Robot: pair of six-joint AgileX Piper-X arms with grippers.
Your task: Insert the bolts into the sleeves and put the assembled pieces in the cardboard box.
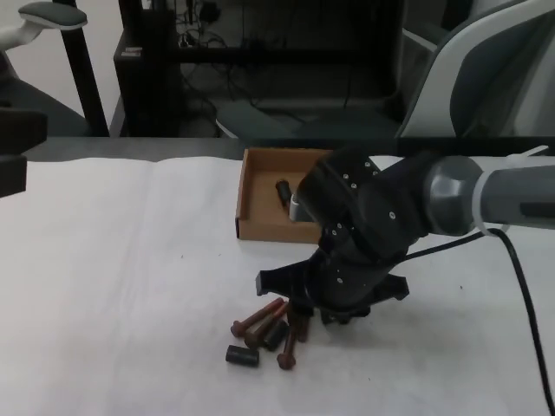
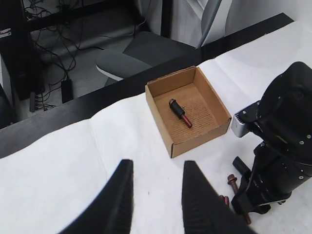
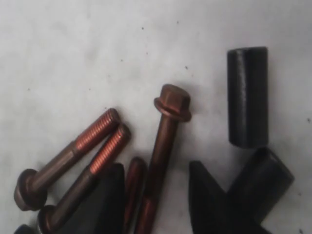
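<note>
Several copper bolts [image 3: 165,141] and black sleeves [image 3: 247,95] lie in a loose pile on the white cloth, the pile [image 1: 269,334] being in front of the cardboard box [image 1: 251,227]. My right gripper [image 3: 153,204] is open and low over the pile, one fingertip on each side of a hex-head bolt and a second bolt shaft. Another sleeve [image 3: 265,178] lies just outside one finger. The box [image 2: 214,129] holds one assembled piece [image 2: 179,112]. My left gripper [image 2: 156,204] is open with nothing in it, high above the cloth and well away from the box.
The right arm's bulky wrist [image 1: 364,234] covers the box's right front corner and part of the pile. The bench's far edge [image 1: 130,149] runs behind the box. Chairs and a dark rack stand beyond it.
</note>
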